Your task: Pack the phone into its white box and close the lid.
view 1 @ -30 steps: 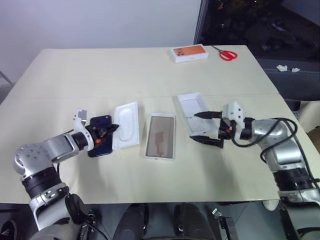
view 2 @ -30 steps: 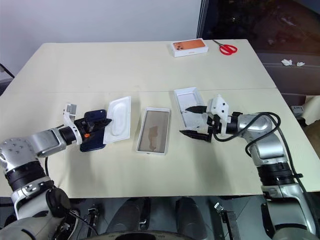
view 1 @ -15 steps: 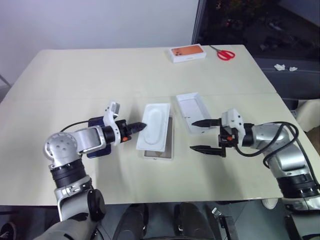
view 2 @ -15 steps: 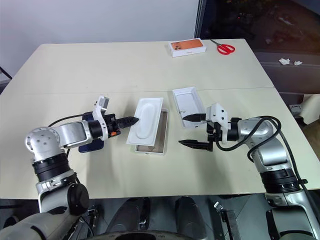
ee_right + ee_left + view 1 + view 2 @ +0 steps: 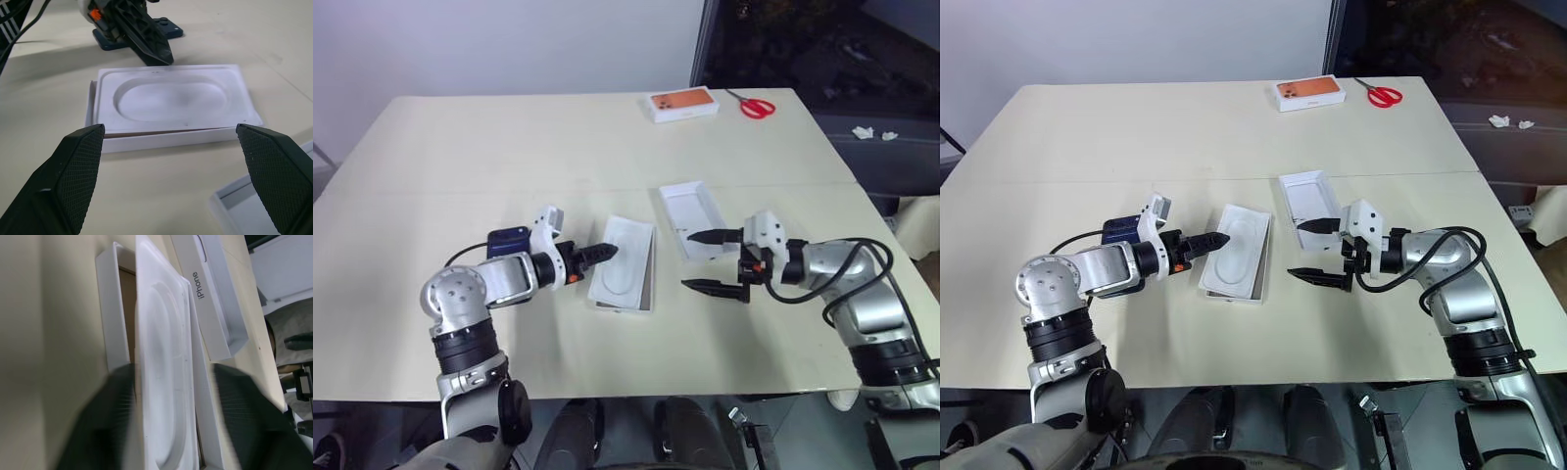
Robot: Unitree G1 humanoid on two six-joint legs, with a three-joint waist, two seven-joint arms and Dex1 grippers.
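Observation:
The phone, a dark blue slab, lies flat on the table behind my left forearm. The white box sits at mid-table, and a thin white insert with an oblong recess lies slightly askew on top of it. My left gripper is at the insert's near-left edge; in the left wrist view its fingers stand apart on either side of the insert, open. The lid lies white inside up just right of the box. My right gripper hovers open beside the lid, holding nothing.
A white box with an orange top and red-handled scissors lie at the table's far edge. The tabletop is bare on the far left, and a dark floor lies beyond the right edge.
My left gripper carried the insert to the right, from beside the phone onto the white box, and then its fingers spread apart. The right arm stayed still.

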